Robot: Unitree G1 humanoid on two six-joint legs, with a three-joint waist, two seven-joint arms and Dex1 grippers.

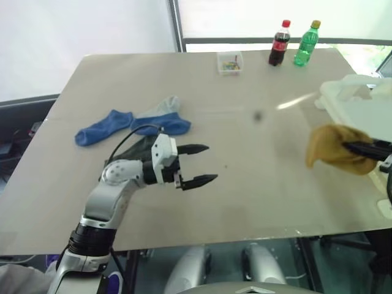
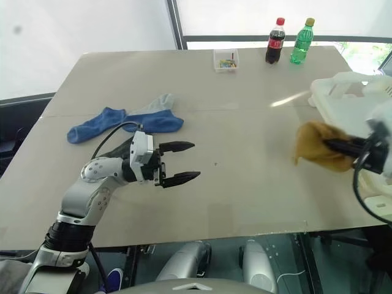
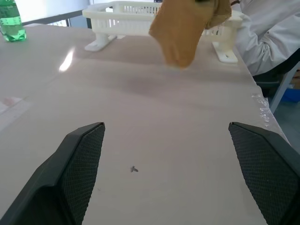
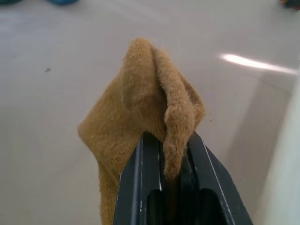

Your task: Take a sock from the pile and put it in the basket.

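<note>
A mustard-yellow sock (image 1: pixel 331 150) hangs above the table's right side, and my right gripper (image 4: pixel 165 161) is shut on its folded edge. Just beyond it, at the right edge, stands the white basket (image 1: pixel 352 98), which appears behind the sock (image 3: pixel 180 28) in the left wrist view too. On the left of the table lies the pile (image 1: pixel 131 125): two blue socks, a pale grey one (image 1: pixel 166 104) and a dark one partly hidden behind my left arm. My left gripper (image 1: pixel 205 164) is open with nothing between its fingers. It points toward the right, a little right of the pile.
A small clear box (image 1: pixel 230 63) sits at the far edge, with a cola bottle (image 1: pixel 280 44) and a green bottle (image 1: pixel 305 44) to its right. A person's white sleeve (image 3: pixel 269 37) shows beyond the basket. Bare tabletop lies between the two grippers.
</note>
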